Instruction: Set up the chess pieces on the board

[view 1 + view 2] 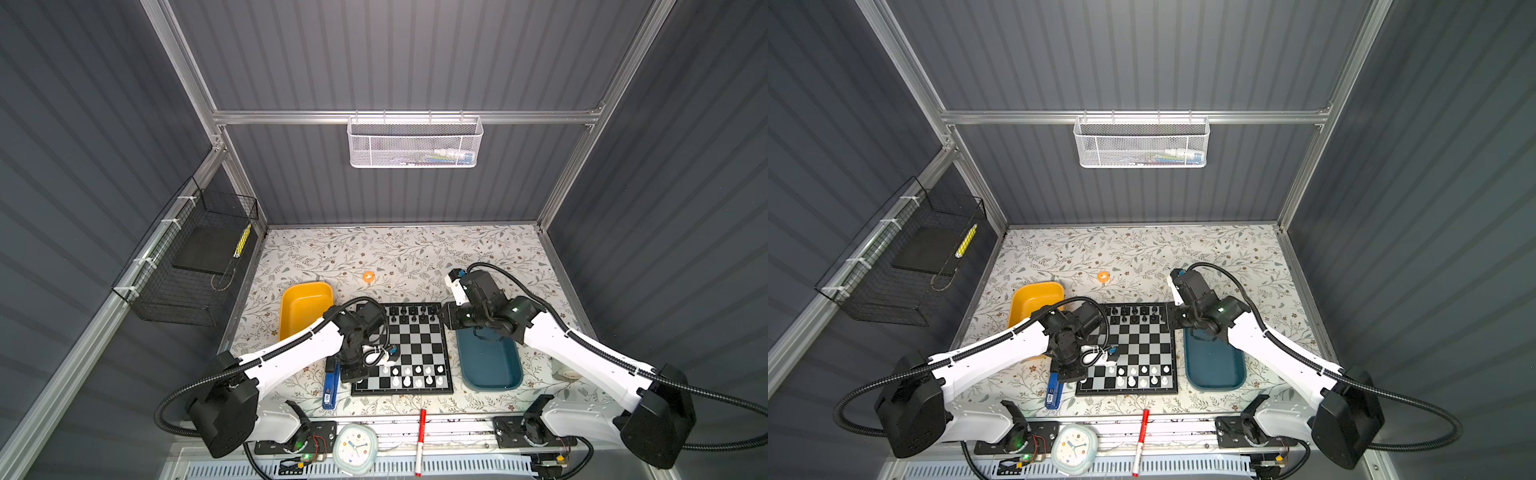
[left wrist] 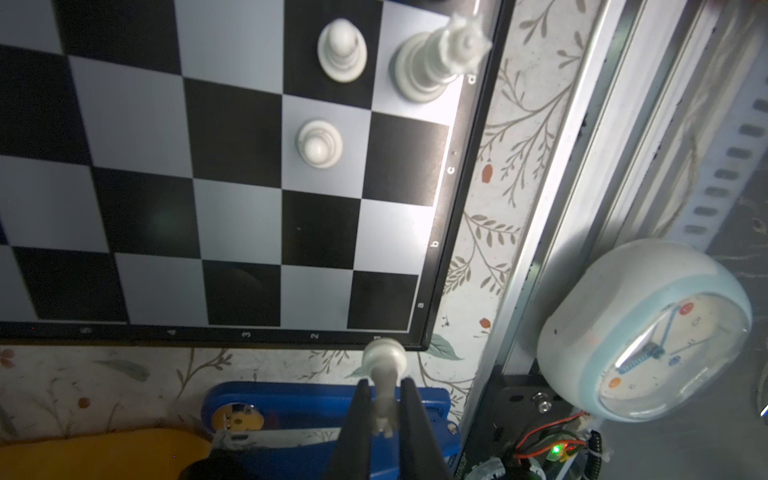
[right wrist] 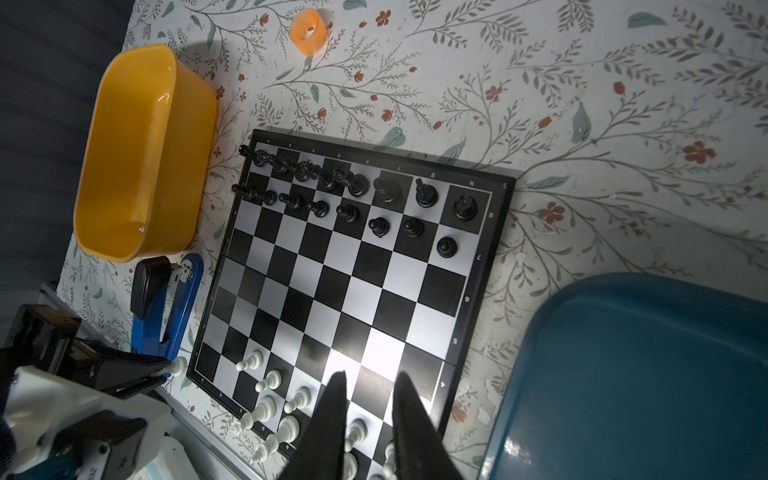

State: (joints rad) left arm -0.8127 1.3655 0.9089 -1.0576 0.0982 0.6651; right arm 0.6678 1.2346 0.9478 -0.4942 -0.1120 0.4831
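The board (image 1: 417, 345) (image 1: 1139, 345) lies in the middle of the table. Black chess pieces (image 1: 411, 314) (image 3: 357, 185) fill its two far rows. White chess pieces (image 1: 417, 375) (image 3: 270, 380) stand on part of its two near rows. My left gripper (image 1: 358, 380) (image 2: 384, 399) hangs just off the board's near left corner. It is shut on a white piece (image 2: 384, 365) (image 3: 178, 365), held upright. My right gripper (image 1: 444, 315) (image 3: 370, 384) hovers high by the board's far right corner. It is open a little, with nothing between its fingers.
A yellow tray (image 1: 305, 303) sits left of the board and a teal tray (image 1: 490, 365) right of it. A blue stapler (image 1: 330, 388) lies under my left gripper. An orange tape roll (image 1: 368, 276) lies behind the board. A clock (image 1: 355, 449) and a red marker (image 1: 422, 440) rest on the front rail.
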